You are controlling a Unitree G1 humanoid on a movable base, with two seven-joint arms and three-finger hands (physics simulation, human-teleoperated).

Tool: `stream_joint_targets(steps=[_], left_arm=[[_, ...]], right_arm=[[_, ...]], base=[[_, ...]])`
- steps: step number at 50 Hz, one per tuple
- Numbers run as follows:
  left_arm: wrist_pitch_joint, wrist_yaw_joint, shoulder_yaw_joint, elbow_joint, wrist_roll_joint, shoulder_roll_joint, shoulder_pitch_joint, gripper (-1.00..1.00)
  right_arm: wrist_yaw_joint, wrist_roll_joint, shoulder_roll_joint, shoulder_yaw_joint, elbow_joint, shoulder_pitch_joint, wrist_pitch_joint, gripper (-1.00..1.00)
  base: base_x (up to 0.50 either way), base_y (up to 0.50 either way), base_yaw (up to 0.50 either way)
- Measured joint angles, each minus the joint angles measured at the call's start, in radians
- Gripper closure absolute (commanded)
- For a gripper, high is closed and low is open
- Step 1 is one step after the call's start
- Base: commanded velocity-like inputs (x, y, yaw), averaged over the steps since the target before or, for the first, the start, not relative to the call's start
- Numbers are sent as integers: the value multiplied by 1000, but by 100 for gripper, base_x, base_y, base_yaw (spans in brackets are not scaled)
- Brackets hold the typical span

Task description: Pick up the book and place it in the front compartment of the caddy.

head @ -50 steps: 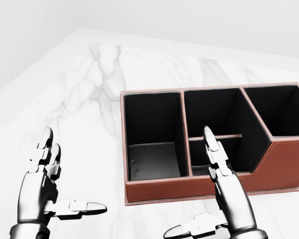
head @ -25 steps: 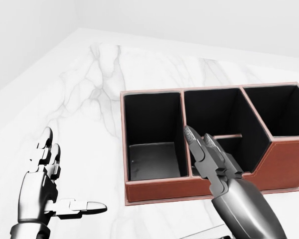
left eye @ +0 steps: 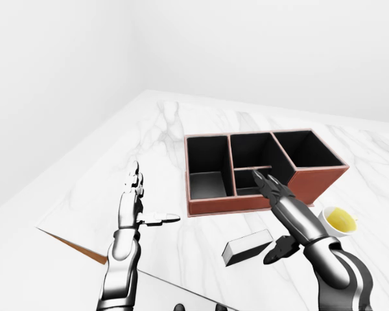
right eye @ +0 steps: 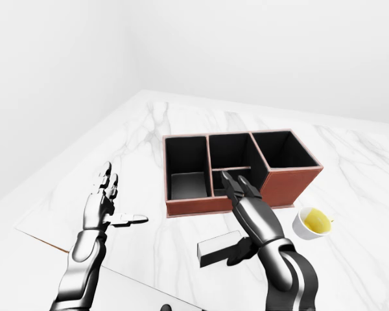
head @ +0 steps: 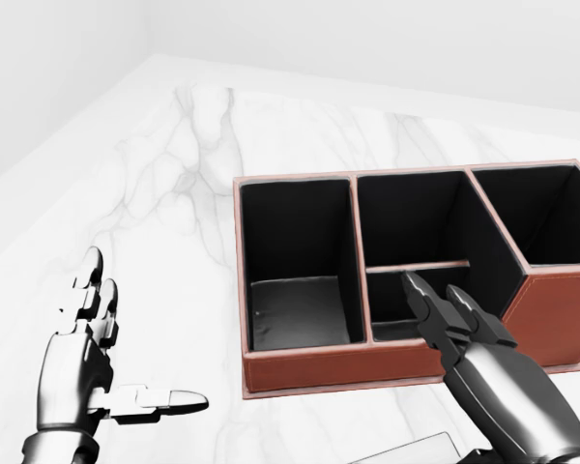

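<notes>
Right hand (left eye: 286, 217) spread open, empty, above book (left eye: 247, 247), overlapping caddy (left eye: 262, 170).

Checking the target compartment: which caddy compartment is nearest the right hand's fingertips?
The small low-walled compartment of the caddy, directly beyond the right hand; the others are taller.

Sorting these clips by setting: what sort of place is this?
Probably a simulated desk or countertop in a bare white room: a white marble surface, a brown organizer caddy with black compartments, a book lying flat, and a cup of yellow liquid.
</notes>
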Motion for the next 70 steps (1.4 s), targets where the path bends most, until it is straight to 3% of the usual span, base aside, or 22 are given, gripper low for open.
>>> stream_joint_targets(steps=[16, 32, 70], left_arm=[[-3, 2, -2, 6, 1, 0, -2, -100], [0, 1, 0, 1, -1, 0, 0, -100], [4, -1, 4, 0, -6, 3, -5, -100]], right_arm=[[0, -102, -26, -47, 98, -70, 0, -100], [0, -208, -53, -40, 157, -148, 0, -100], [0, -363, 11, 101, 88, -75, 0, -100]], base=[[0, 0, 0], [0, 0, 0], [0, 0, 0]])
